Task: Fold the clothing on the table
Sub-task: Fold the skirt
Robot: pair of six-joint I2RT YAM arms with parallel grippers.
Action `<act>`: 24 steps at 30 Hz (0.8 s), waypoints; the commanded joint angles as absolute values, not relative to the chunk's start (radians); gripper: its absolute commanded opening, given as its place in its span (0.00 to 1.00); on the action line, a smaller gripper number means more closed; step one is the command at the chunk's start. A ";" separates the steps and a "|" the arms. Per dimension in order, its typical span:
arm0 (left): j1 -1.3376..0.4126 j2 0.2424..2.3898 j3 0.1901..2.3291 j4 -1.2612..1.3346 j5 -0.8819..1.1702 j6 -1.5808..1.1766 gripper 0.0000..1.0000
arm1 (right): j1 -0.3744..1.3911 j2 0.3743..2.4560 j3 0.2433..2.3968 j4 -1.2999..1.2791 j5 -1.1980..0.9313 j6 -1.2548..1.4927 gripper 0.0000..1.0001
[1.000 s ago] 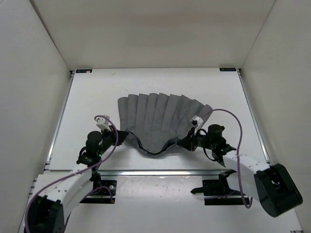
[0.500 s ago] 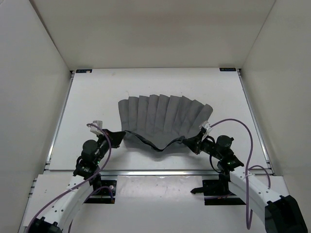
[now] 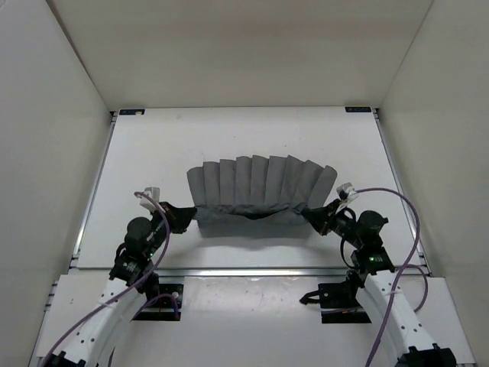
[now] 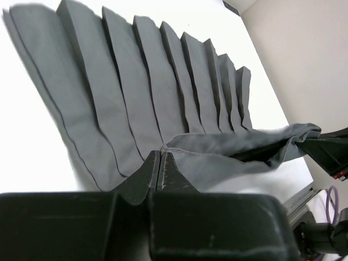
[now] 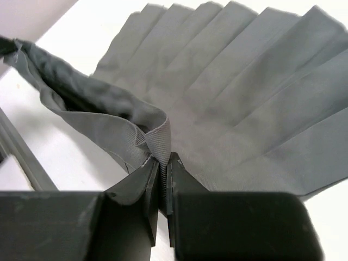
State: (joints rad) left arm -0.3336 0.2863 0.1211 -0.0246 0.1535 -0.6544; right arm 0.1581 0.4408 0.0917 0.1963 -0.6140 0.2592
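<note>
The grey clothing (image 3: 260, 183) lay pleated mid-table (image 3: 153, 145). The left gripper (image 3: 189, 217) at eight o'clock and the right gripper (image 3: 311, 216) at four each pinched an end of the waistband, holding that edge raised and taut, seemingly ready to fold it.

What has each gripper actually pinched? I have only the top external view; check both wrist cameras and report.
Observer: Left gripper is shut on the stitched edge of the grey pleated skirt.
Operator: Now the right one.
Observer: Right gripper is shut on a bunched fold of ribbed waistband.
Operator: Report the span between them.
Observer: The left wrist view shows it gaping open, two layers apart.
</note>
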 commanded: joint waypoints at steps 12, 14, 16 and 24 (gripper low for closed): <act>-0.298 1.123 0.694 0.262 0.064 -0.511 0.00 | 0.081 1.153 0.665 0.175 -0.549 0.255 0.00; -0.292 1.271 0.803 0.258 0.067 -0.514 0.00 | 0.068 1.262 0.747 0.172 -0.499 0.256 0.00; -0.281 1.447 0.934 0.256 0.063 -0.511 0.00 | 0.060 1.374 0.862 0.135 -0.462 0.255 0.00; -0.201 1.831 1.226 0.164 0.069 -0.555 0.02 | 0.031 1.706 1.106 0.098 -0.413 0.227 0.00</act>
State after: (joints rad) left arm -0.2489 1.8053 1.1763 0.2035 0.0864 -0.5323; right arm 0.0490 1.6566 1.0267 0.1062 -0.4706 0.2573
